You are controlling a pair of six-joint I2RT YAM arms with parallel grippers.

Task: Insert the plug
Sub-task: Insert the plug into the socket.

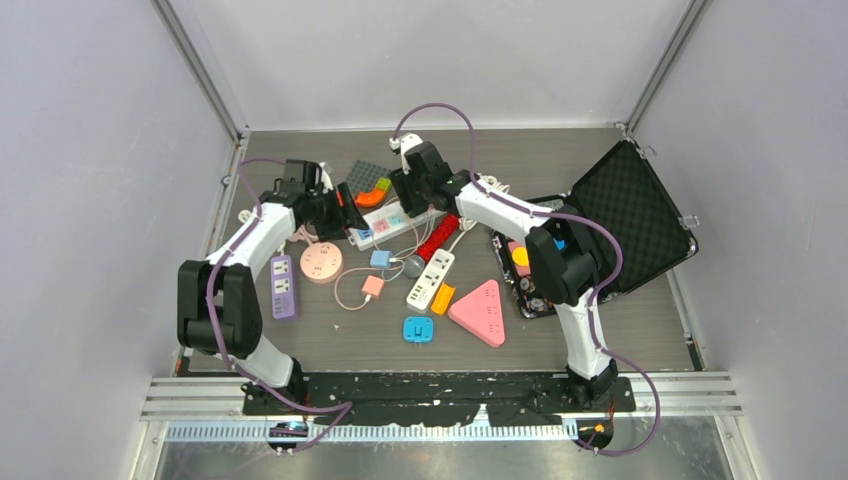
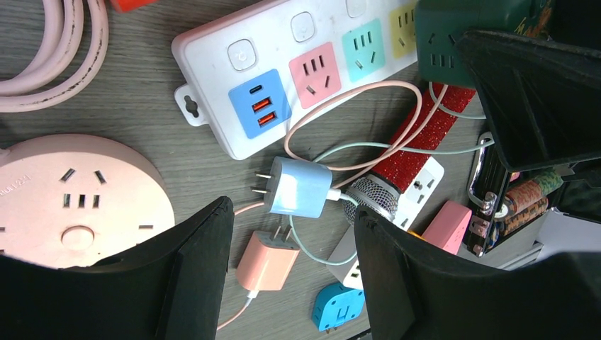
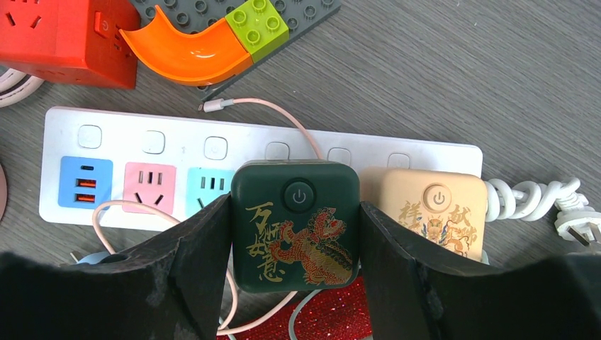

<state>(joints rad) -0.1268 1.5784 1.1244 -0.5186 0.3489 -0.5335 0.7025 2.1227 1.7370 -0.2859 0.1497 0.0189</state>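
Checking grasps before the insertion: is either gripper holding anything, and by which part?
The right gripper clamps the dark green cube adapter by its two opposite sides, over the white power strip. The left gripper is open, holding nothing.

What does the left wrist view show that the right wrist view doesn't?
Left wrist only: the round pink socket, the blue charger and pink charger lying loose with prongs bare, and the left gripper, open with nothing held.
Right wrist only: the beige cube on the strip, the orange curved block with its green brick, and the right gripper closed on the green cube.
Both: the white power strip with its blue USB panel, and the green cube.
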